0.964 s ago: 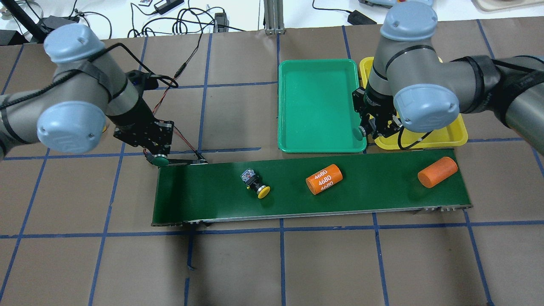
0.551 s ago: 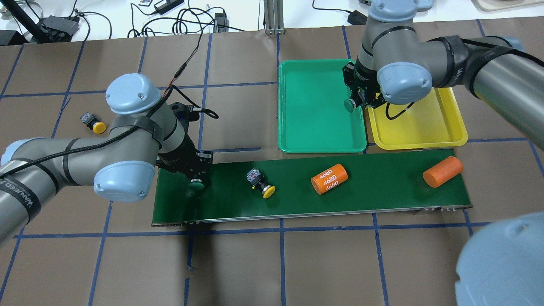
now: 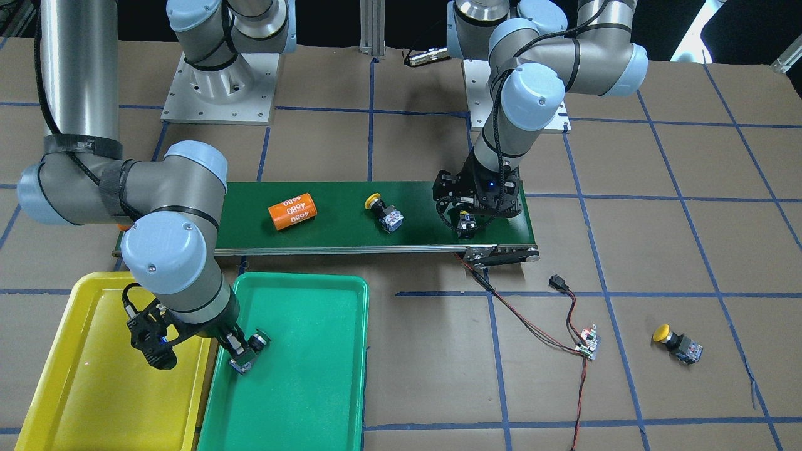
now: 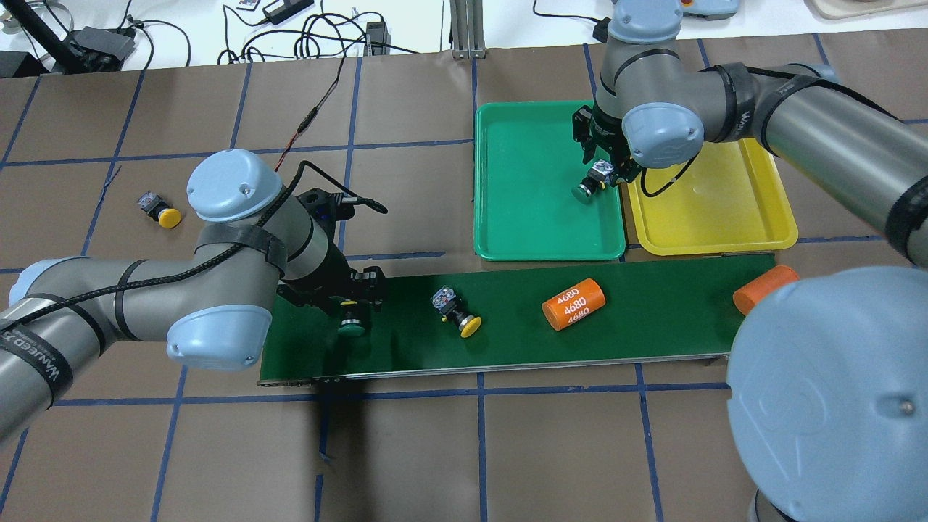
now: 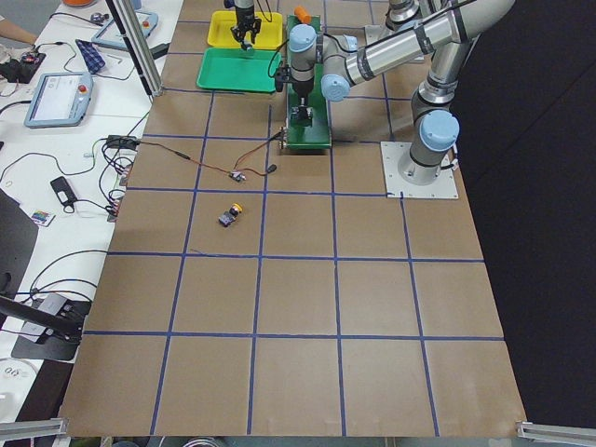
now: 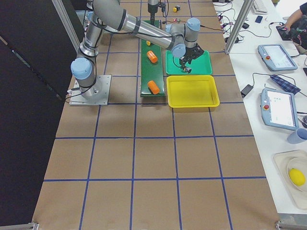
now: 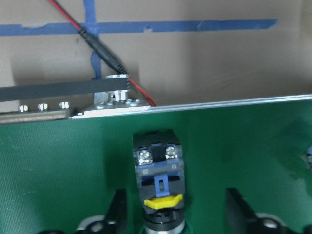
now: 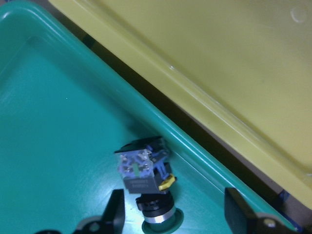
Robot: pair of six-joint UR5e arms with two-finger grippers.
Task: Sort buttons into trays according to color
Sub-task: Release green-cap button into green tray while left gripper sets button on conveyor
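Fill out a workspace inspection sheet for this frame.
Surface: papered table, blue tape grid; dark-green conveyor belt.
Job's things: first green button in green tray; second green button and first yellow button on belt; second yellow button on table; yellow tray holds none.
Clutter: labelled orange cylinder and plain orange cylinder on belt.
Grippers: left gripper open astride second green button; right gripper open above first.
Cables: red-black cable off belt end to circuit board.
Surroundings: control pendant on side bench.
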